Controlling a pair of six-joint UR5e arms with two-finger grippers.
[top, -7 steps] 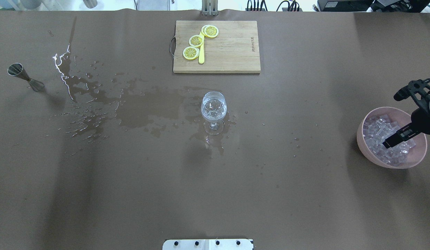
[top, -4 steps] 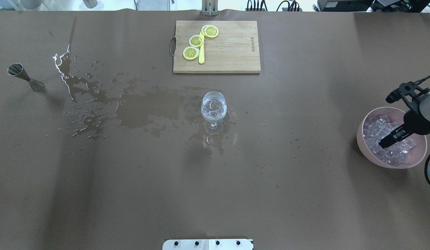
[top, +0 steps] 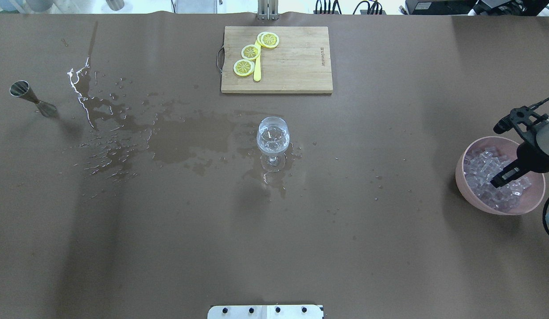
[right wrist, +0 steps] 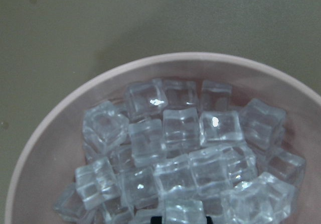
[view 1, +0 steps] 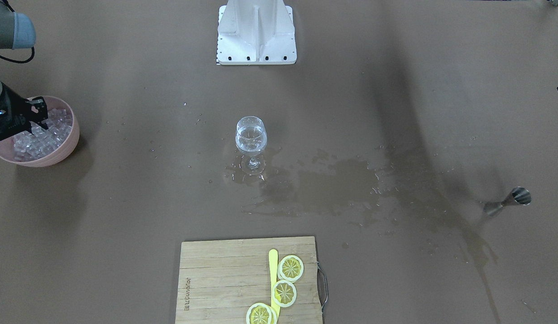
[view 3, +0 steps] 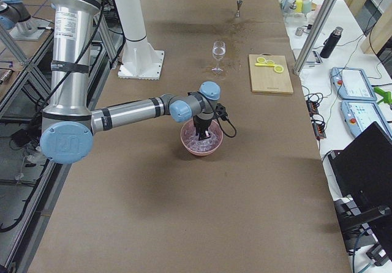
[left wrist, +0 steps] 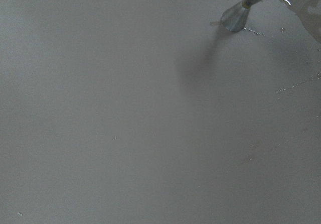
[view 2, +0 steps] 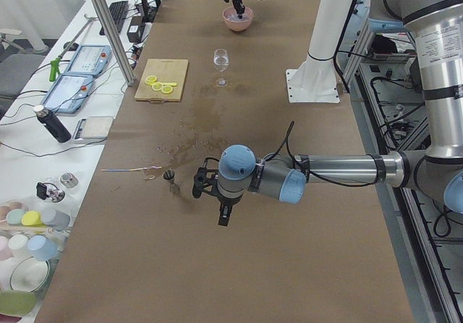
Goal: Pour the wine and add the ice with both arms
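A stemmed wine glass (top: 273, 139) stands upright mid-table and holds clear wine. My right gripper (top: 498, 180) reaches down into a pink bowl (top: 460, 168) heaped with ice (top: 478, 170). In the right wrist view the ice (right wrist: 175, 133) fills the lower part of the frame, and two dark fingertips (right wrist: 155, 220) stand apart on either side of one cube at the bottom edge. My left gripper (view 2: 224, 218) hovers over bare table near a steel jigger (top: 33, 98). It is open, and the left wrist view shows no fingers.
A wide wet spill (top: 185, 141) spreads from the jigger side to the glass. A wooden cutting board (top: 296, 66) at the far edge carries lemon slices (top: 250, 52) and a yellow utensil (top: 257, 71). The white stand base (view 1: 256, 31) sits at the robot's edge.
My right wrist has swung slightly toward the table's middle, and its fingertips have shifted a little within the ice bowl. The glass, jigger and board have not moved.
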